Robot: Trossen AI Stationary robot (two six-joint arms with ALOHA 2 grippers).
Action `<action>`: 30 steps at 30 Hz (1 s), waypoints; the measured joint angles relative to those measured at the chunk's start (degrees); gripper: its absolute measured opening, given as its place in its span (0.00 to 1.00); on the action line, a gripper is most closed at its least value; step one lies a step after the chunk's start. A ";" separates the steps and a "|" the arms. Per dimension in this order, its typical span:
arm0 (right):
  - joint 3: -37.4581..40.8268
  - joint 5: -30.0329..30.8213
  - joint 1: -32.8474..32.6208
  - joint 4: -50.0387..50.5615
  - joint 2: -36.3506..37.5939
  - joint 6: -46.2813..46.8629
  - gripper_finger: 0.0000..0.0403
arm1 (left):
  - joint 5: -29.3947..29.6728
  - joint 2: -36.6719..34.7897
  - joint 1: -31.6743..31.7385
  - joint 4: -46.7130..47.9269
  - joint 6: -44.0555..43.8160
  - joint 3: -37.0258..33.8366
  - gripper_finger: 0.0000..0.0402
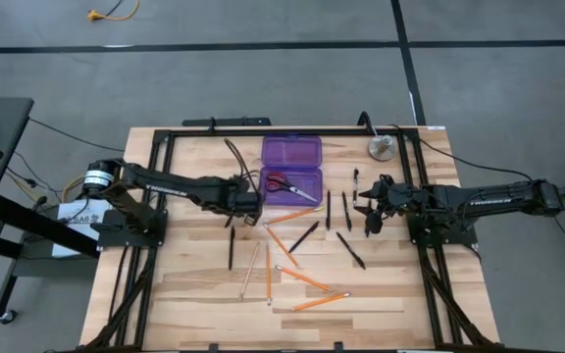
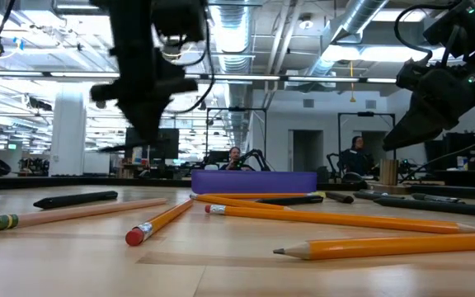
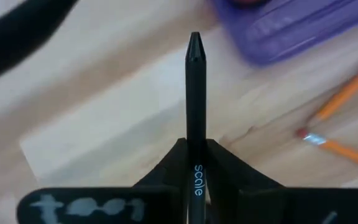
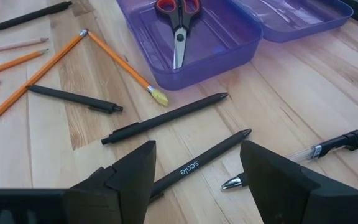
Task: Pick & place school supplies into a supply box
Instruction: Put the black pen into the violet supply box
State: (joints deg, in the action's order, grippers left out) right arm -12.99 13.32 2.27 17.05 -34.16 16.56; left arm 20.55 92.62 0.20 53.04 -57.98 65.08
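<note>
My left gripper [image 1: 251, 208] hangs just left of the supply box [image 1: 292, 173], shut on a black pen [image 3: 195, 93] whose pointed end [image 3: 194, 42] sticks out to the side of the fingers. The box is purple and lies open; red-handled scissors [image 4: 178, 25] rest flat in its near half. Black pens [image 1: 328, 209], orange pencils [image 1: 302, 278] and pale wooden pencils [image 1: 253, 267] lie flat on the table in front of the box. My right gripper [image 4: 197, 186] waits open at the table's right, above a black pen [image 4: 199, 163], touching nothing. My left gripper pinches the black pen's shaft [image 3: 196, 149] between its two fingers [image 3: 169, 171], at the part that carries the white lettering. The pen runs across the fingers and juts out to the side of their tips. The fingers point steeply down, and the pen is lifted clear of the table.
A round silver disc [image 1: 381, 147] sits at the far right of the table. A clear pen with a black cap [image 4: 309, 151] lies right of the box. A black frame [image 1: 165, 186] borders the wooden table top. People sit in the room behind [image 2: 357, 157].
</note>
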 joint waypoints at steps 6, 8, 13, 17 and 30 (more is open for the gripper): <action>0.00 0.00 -0.01 -1.03 0.01 0.03 0.57 | 2.96 -0.02 4.26 -0.22 16.94 8.68 0.05; 0.00 0.00 -0.01 -1.26 -0.01 0.04 0.57 | 3.88 0.33 6.12 -0.24 22.24 11.54 0.05; 0.00 0.01 -0.01 -1.55 -0.01 0.07 0.57 | 3.25 3.15 10.75 -5.63 36.16 16.88 0.05; 0.00 0.04 0.01 -1.86 -0.01 0.07 0.57 | -1.40 9.68 13.07 -7.35 45.94 23.44 0.05; 0.00 0.09 -0.01 -0.81 0.01 0.06 0.57 | -8.37 31.10 13.91 -6.04 74.09 42.17 0.06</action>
State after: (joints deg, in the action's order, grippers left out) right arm -12.99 13.41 2.26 16.24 -34.15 16.62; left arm 12.18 123.72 14.11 47.00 16.11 107.25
